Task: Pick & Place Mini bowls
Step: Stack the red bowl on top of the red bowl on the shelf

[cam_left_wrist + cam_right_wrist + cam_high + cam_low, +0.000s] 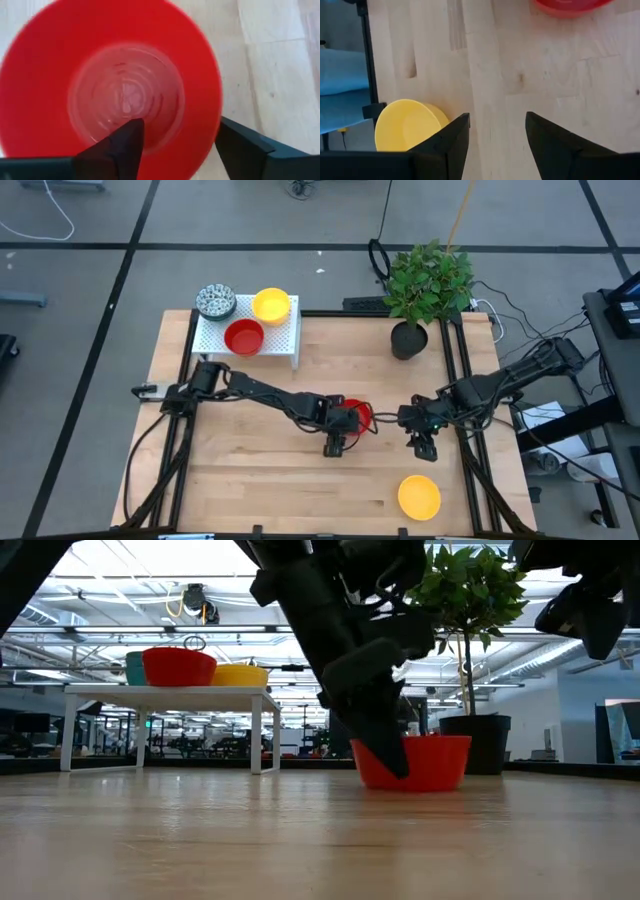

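Nearest the front edge of the table (250, 480), toward its right corner, I see a lone yellow bowl (419, 496) lying free. Farther in, right of centre, my right gripper (424, 442) hangs above bare wood, fingers apart and holding nothing. At mid-table my left gripper (338, 442) straddles the rim of the red bowl (359, 413): one finger (122, 145) sits inside the wall, the other outside, with a gap between them, so I judge the pinch not yet closed. The bowl rests flat on the wood. It looks glossy, rigid and light, so I expect it to slip or tip under a shallow pinch; the rim wall is the place to grip, squarely. Farthest, at the back-left corner, the white rack (283, 338) carries a red bowl (243, 336), a yellow bowl (270, 304) and a speckled bowl (215, 301). A potted plant (425, 280) stands at the back right.
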Motion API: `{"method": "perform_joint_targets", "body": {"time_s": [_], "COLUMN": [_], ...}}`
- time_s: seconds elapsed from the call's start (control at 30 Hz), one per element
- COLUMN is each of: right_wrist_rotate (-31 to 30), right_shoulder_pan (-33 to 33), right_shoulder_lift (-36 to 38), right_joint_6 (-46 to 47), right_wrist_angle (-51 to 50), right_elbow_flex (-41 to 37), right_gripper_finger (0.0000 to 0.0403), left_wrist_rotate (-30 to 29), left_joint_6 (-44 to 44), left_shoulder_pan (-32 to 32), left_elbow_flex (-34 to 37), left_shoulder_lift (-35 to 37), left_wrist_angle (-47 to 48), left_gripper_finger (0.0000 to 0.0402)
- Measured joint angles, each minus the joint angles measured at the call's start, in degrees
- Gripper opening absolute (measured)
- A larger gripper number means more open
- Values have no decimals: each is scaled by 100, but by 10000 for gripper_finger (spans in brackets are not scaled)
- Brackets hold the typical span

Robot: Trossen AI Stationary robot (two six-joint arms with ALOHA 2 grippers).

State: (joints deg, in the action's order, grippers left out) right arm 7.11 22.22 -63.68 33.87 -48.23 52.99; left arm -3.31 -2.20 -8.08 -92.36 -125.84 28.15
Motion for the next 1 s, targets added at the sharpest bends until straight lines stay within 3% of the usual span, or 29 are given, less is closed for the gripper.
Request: {"method": "perform_joint_targets", "body": {"time_s": [0.13,0.37,0.53,0.67,1.0], "right_wrist_rotate": [-56,-439,-462,-823,-901], "right_shoulder_pan": [149,411,597,798,1467], "right_shoulder_lift": [4,4,4,4,2], "right_joint_6": [81,388,717,908,1179], "right_wrist_angle": [40,24,35,72,467], "right_elbow_flex": [1,7,7,7,7], "right_gripper_finger": [180,180,180,180,180], "left_wrist_rotate": [4,29,65,-75,-1133], "left_joint_6": [-98,-143,-268,-296,-497], "left_shoulder_pan": [4,6,35,68,168], "left_elbow_flex": [6,11,2,4,4], "left_shoulder_lift": [0,79,361,837,2395], "left_wrist_angle": [450,559,506,490,1100], "left_gripper_finger": [176,19,18,7,6]}}
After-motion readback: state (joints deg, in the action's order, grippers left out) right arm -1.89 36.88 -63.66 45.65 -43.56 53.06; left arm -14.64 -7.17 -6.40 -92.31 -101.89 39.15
